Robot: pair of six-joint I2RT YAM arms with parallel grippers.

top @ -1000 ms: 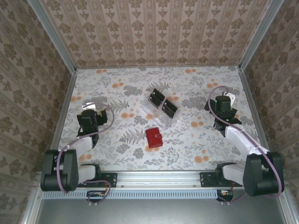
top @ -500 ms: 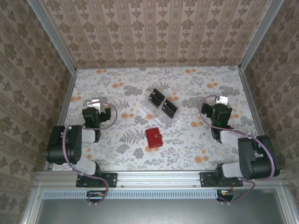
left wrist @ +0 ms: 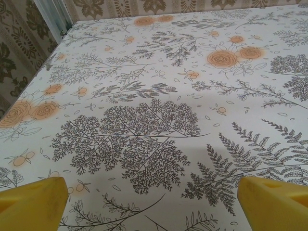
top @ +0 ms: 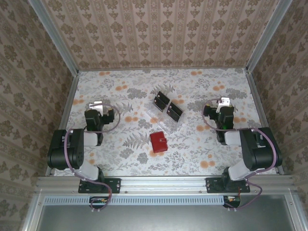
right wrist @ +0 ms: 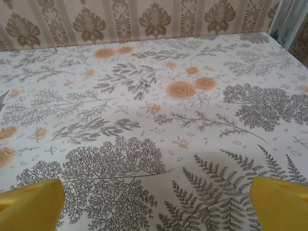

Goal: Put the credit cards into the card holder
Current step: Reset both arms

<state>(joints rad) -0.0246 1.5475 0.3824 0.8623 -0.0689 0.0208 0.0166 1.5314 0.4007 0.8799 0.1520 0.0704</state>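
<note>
The red card holder (top: 158, 141) lies closed on the flowered table, near the middle and a little toward the front. Behind it, two credit cards (top: 161, 100) (top: 174, 111) lie side by side, each part black and part pale. My left gripper (top: 96, 104) hovers at the left side of the table, well apart from the cards. My right gripper (top: 224, 102) is at the right side, also apart from them. In the left wrist view the left gripper (left wrist: 154, 204) is open over bare tablecloth, its yellow fingertips (left wrist: 33, 199) wide apart. The right gripper (right wrist: 159, 204) is open the same way, with nothing between its yellow fingertips (right wrist: 279, 202).
Patterned walls (top: 159, 33) with metal corner posts close in the table on three sides. A metal rail (top: 163, 183) carrying both arm bases runs along the front edge. Both arms are folded back close to their bases.
Both arms have lowered slightly; the left gripper shifted slightly farther back, the right slightly left. Jaws stayed open. Cards and card holder have not moved.
</note>
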